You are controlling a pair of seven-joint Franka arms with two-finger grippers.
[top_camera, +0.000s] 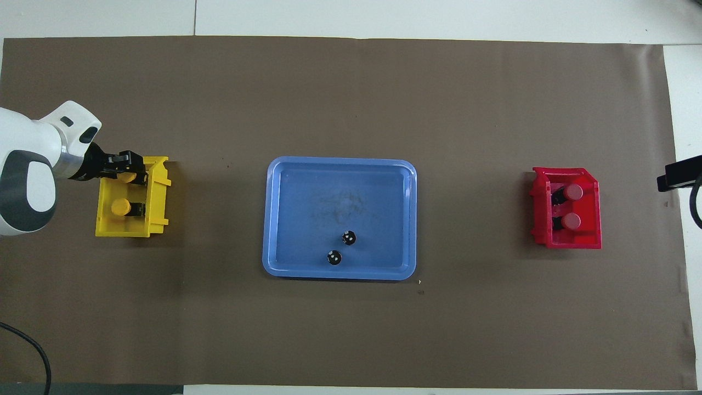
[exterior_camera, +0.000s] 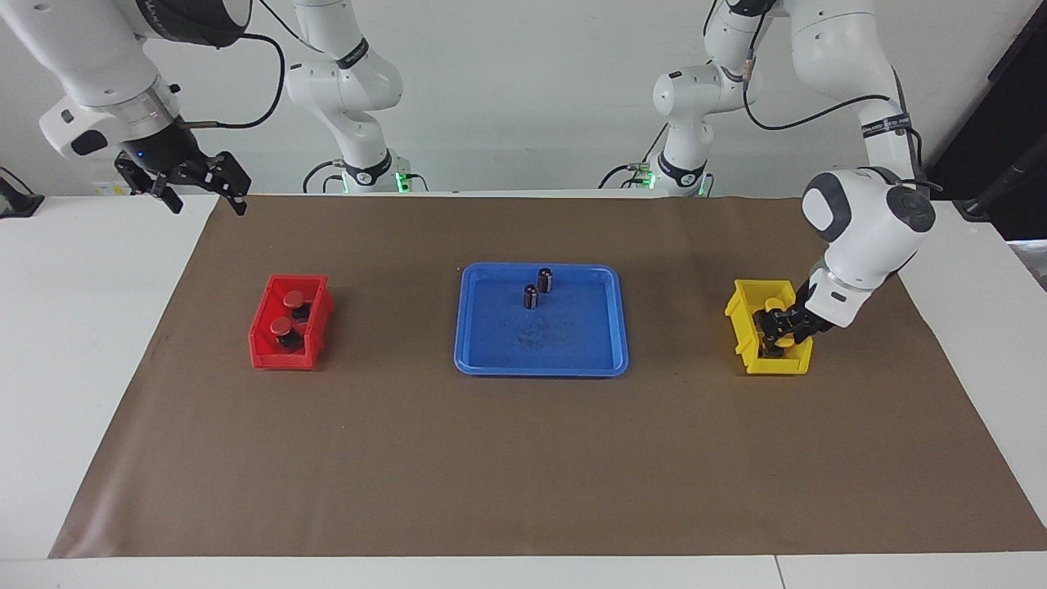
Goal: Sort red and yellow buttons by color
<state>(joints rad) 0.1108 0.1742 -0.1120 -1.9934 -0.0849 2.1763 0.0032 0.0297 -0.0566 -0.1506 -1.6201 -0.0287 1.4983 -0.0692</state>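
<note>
Two red buttons (exterior_camera: 294, 302) (exterior_camera: 281, 327) lie in the red bin (exterior_camera: 282, 358) toward the right arm's end; they also show in the overhead view (top_camera: 574, 191) (top_camera: 571, 221). Two yellow buttons (top_camera: 129, 176) (top_camera: 120, 207) stand upright in the yellow bin (top_camera: 159, 197) toward the left arm's end. My left gripper (exterior_camera: 775, 325) reaches down into the yellow bin (exterior_camera: 746, 315), at the yellow button farther from the robots. My right gripper (exterior_camera: 206, 200) is open and empty, raised beyond the red bin, by the middle of the table's side edge.
A blue tray (exterior_camera: 540, 368) sits mid-table on the brown mat and holds two dark cylinders (exterior_camera: 545, 280) (exterior_camera: 531, 296) with no coloured cap. They stand in the part of the tray (top_camera: 340, 163) nearer the robots.
</note>
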